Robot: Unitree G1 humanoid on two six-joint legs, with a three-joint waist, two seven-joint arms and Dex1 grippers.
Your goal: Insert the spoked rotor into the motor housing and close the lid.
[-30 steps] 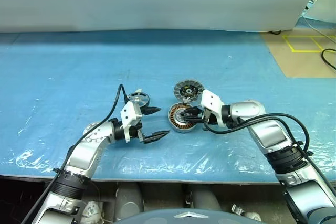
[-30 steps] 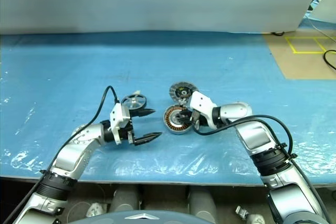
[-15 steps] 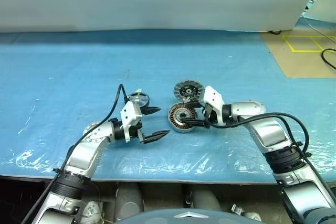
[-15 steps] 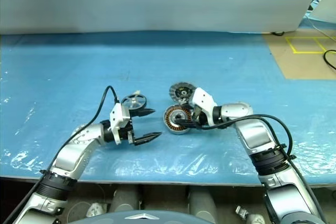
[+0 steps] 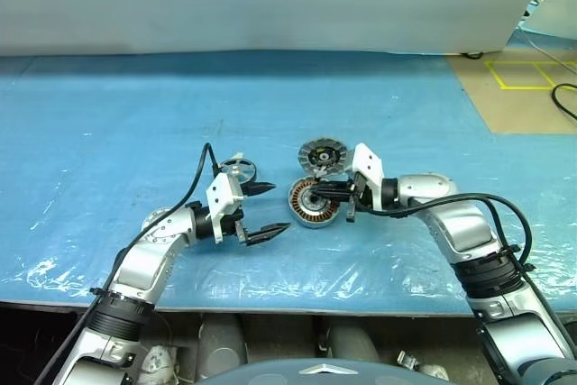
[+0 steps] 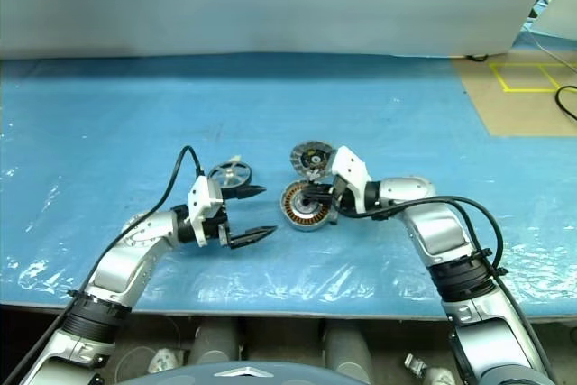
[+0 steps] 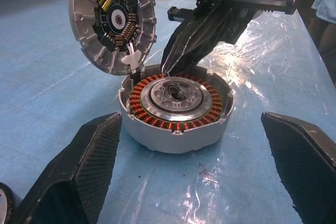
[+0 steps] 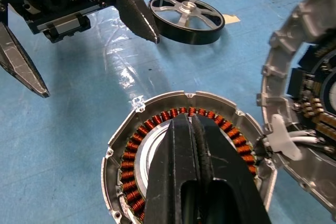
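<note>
The motor housing sits open on the blue plastic-covered table, its ring of copper windings exposed around a pale hub, and nothing has been seated in it. The lid stands tilted up at the housing's far edge, ribbed face and black centre with its small circuit parts turned toward the robot, and appears tethered to the housing by short white wires, so it is not closed. The spoked rotor lies flat on the table to the left of the housing, apart from it and just beyond the upper finger of the left gripper; no finger is on it. The left gripper points across toward the housing with its two black fingers spread wide and nothing between them. The right gripper has its fingers pressed together with nothing visible between them, the joined tips poised over the housing's windings close to the hub; whether they touch the metal I cannot tell. In my judgement the task stands at its very start: neither the insertion nor the closing has been done. What is left is to pick up the rotor, bring it over the housing and lower it squarely inside the windings, then fold the lid down. The wires at the lid's hinge side could be pinched when it comes down and merit care
</note>
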